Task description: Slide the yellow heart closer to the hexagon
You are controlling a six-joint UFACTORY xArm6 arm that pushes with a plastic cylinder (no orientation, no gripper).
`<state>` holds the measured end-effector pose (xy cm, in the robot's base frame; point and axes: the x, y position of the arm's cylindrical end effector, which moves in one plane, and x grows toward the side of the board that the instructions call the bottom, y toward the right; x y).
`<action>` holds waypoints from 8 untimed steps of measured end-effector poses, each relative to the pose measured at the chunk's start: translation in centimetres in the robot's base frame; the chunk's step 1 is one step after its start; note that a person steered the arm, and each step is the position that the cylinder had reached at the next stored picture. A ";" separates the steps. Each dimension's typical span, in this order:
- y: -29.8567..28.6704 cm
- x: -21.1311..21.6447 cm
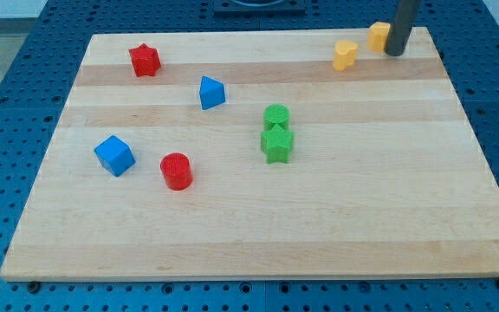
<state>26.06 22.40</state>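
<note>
A pale wooden desk (258, 217) made of glued planks with visible grain sits on a blue perforated base (7, 130). There are no jaws here, only a straight dark rod holding nothing; my tip (394, 53) rests at the view's top right. Just to its left, touching or nearly touching it, is a yellow block (379, 35) whose shape I cannot make out. A second yellow block (345, 55), also of uncertain shape, lies a little further left and lower, apart from the tip. Which of these is the heart and which the hexagon I cannot tell. Elsewhere are matte, solid-coloured pieces: a red star (145, 60), a blue triangular block (211, 92), a blue cube (113, 155), a red cylinder (177, 171), and a green cylinder (276, 115) touching a green star (276, 143).
</note>
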 end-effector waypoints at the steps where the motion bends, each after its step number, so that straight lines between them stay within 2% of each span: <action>1: -0.1 4.8; 2: -3.1 7.2; 3: -5.4 6.0; 5: -6.1 0.8; 6: -6.1 0.2; 8: -9.3 5.1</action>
<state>31.13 13.06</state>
